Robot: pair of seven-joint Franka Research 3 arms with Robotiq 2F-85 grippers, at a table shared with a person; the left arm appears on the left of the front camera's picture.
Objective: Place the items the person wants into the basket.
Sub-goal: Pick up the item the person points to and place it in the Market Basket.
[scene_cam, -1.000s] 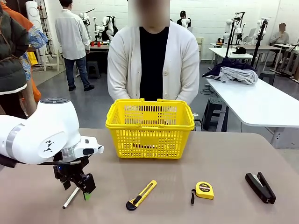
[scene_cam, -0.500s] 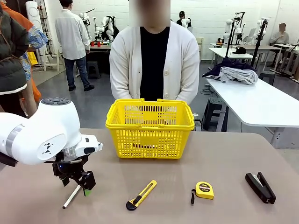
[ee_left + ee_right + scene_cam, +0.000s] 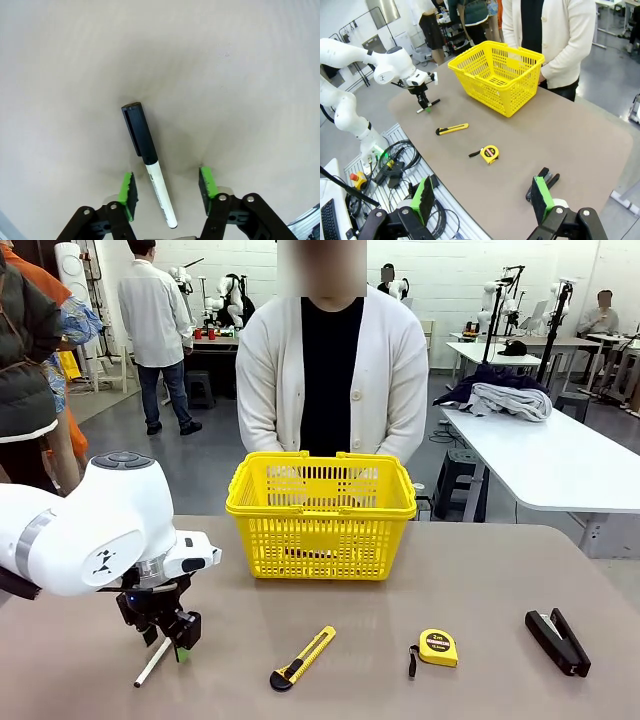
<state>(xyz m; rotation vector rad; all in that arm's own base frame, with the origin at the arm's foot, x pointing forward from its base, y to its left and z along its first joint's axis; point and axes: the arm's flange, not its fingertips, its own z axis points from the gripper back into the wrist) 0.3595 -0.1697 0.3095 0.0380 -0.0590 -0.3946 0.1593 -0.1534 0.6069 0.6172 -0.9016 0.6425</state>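
Classed as a robotics laboratory, open-plan.

Landmark taken: yellow plastic lattice shopping basket [image 3: 320, 530] on a grey-brown laminate worktable [image 3: 470, 570].

- Left of the basket: white jointed robot arm [image 3: 80, 535], standing beside the worktable.
- On the robot's side of the basket, below the table edge: loose black cables [image 3: 395, 155], red emergency-stop button on a yellow box [image 3: 354, 178], black keyboard [image 3: 326, 220], ribbed aluminium base plate [image 3: 392, 135].
- Behind and right of the basket: long white benches [image 3: 560, 465] with black instrument stands [image 3: 555, 325] and a heap of dark and grey cloth [image 3: 505, 398].
- Behind and left of the basket: person in a white shirt.
- Around the basket's table: grey sealed floor [image 3: 200, 465], and white walls [image 3: 450, 270] far behind.
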